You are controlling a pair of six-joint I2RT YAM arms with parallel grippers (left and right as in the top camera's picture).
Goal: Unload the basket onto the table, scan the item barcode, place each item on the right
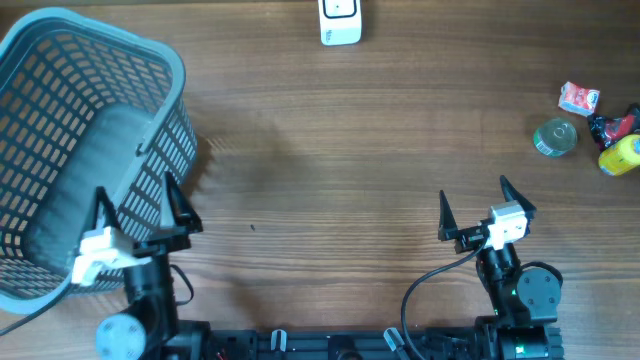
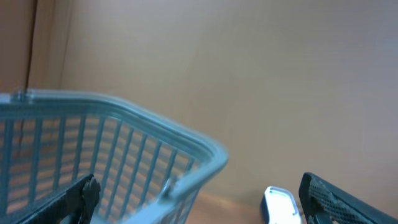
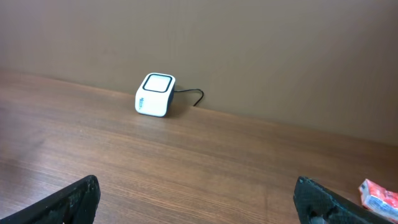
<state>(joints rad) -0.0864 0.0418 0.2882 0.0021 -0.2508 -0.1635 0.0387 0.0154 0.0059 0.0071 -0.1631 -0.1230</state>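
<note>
I see the left end effector (image 1: 134, 190) released just beside the basket (image 1: 175, 100), which fills the lower left of my left wrist view, right end effector (image 1: 473, 190) released over the counter (image 1: 320, 180), scanner (image 1: 340, 22) at the far edge, packet (image 1: 578, 98), tin (image 1: 555, 137) and bottle (image 1: 620, 156) clustered far right, well apart from both

My left gripper (image 1: 134, 186) sits at about seven o'clock in the overhead view and my right gripper (image 1: 473, 188) at about five o'clock. Both arms are held above the table and close to their bases at six o'clock. Each gripper points roughly toward twelve o'clock with its jaws spread wide. In my right wrist view, the black fingertips (image 3: 81, 194) show only at the bottom corners.
</note>
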